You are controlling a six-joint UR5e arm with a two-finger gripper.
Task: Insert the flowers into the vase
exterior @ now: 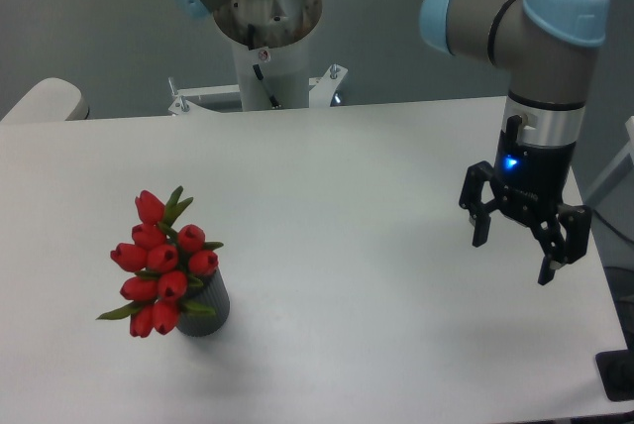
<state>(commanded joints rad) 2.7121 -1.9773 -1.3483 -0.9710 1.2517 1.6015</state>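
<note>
Fixed overhead-oblique view of a smooth, matte white tabletop (327, 166) with rounded corners. Near its front left stands the vase (206, 307), a small dark grey cylinder with vertically ribbed sides, upright on the surface. The flowers (161, 264), a tight bunch of glossy red tulip buds with narrow, pointed green leaves, sit in the vase mouth; the bunch spreads wider than the vase and leans up and to the left, hiding most of the rim. One leaf tip juts out to the left at the bottom of the bunch, and another pair rises behind the topmost bud.

At the right side of the tabletop, well apart from the vase, the tool (513, 256) hangs above the surface, empty, its two black linkage fingers (480, 228) spread wide and pointing downward. A small blue light glows on the black tool body just below the arm's silver wrist ring. The arm (540, 38) is built of grey cylindrical segments with pale blue end caps. Its white cylindrical pedestal (269, 57) rises behind the far edge of the tabletop on a bolted metal base plate.
</note>
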